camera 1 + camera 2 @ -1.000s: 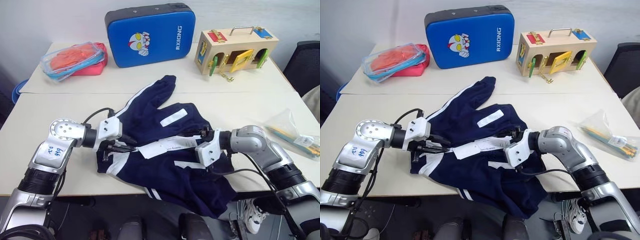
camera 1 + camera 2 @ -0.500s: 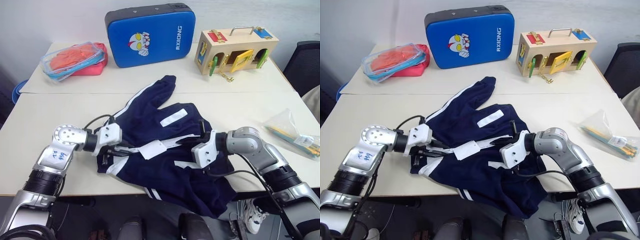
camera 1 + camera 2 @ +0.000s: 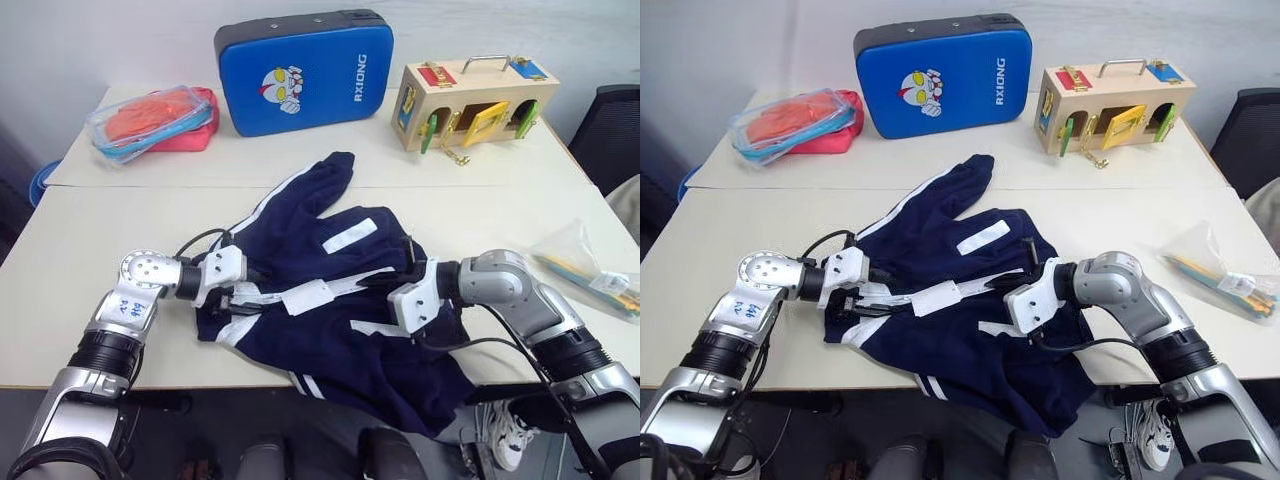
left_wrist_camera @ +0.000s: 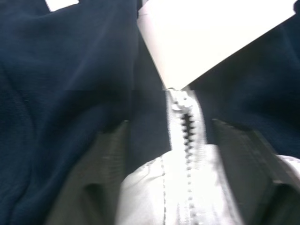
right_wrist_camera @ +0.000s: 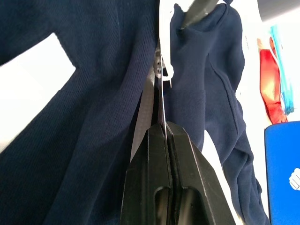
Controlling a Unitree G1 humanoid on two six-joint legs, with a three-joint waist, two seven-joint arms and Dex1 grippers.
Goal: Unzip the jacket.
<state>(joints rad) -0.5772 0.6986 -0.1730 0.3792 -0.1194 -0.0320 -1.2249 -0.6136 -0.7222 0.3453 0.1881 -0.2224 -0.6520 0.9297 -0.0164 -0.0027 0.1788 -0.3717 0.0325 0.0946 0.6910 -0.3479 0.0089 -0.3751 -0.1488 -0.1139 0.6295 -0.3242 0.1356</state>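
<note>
Your jacket [image 3: 330,300] lies crumpled on the near table [image 3: 60,260], its lower part hanging over the front edge and one sleeve reaching back toward the blue padded case [image 3: 303,70]. A white paper hang tag [image 3: 307,296] rests across its middle, between the two arms. In the left wrist view you can see the white zipper [image 4: 187,140] running up between the spread black fingers [image 4: 108,164], with its slider just under the tag's corner. So your left gripper [image 3: 250,297] stands open at the jacket's left edge, its two fingers straddling the zipper line without closing on it. Your right gripper [image 5: 166,129] is fully closed — its fingers are pressed together on a white paper tag, seen edge-on, that leads up to the zipper area. From the head views that gripper [image 3: 400,280] sits over the jacket's middle, pointing left toward the other one. Farther out, the padded case stands upright at the back of the far table, with a clear bag holding red-orange contents [image 3: 150,115] to its left and a wooden latch box [image 3: 475,95] with coloured doors and a metal handle to its right. A clear plastic bag of small items [image 3: 585,265] lies at the table's right side, well apart from the jacket.
</note>
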